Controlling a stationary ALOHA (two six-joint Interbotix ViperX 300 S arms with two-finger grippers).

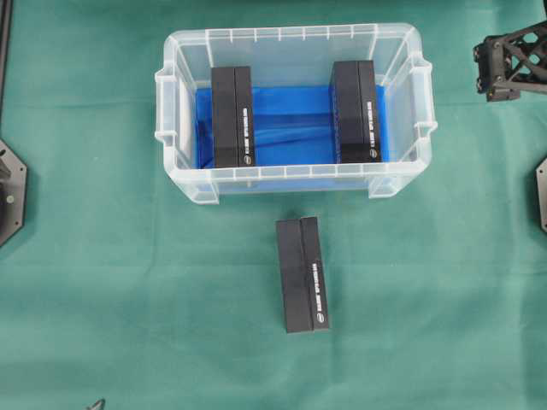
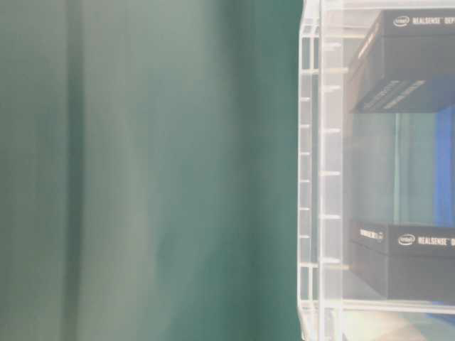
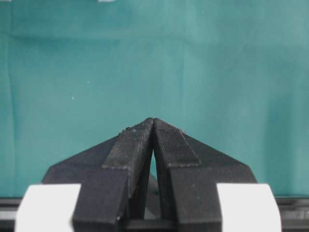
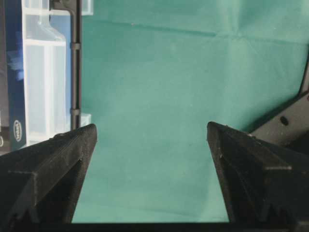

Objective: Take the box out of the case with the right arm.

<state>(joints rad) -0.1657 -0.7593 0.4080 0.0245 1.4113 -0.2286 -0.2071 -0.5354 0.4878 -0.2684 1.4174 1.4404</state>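
The case (image 1: 295, 181) is a clear tub with a blue-lined bottom, at the top middle of the green cloth. Two black boxes stand inside it, one by the left wall (image 1: 232, 117) and one by the right wall (image 1: 356, 111). A third black box (image 1: 302, 273) lies on the cloth in front of the case. My right gripper (image 1: 504, 64) hovers right of the case, apart from it. In the right wrist view it (image 4: 152, 133) is open with only cloth between the fingers, and the case wall (image 4: 41, 82) shows at the left. My left gripper (image 3: 153, 120) is shut and empty over bare cloth.
Black arm parts sit at the left edge (image 1: 8, 192) and right edge (image 1: 542, 192) of the overhead view. The table-level view shows the case's ribbed side (image 2: 320, 177) with both boxes behind it. Green cloth (image 1: 128, 325) covers the table.
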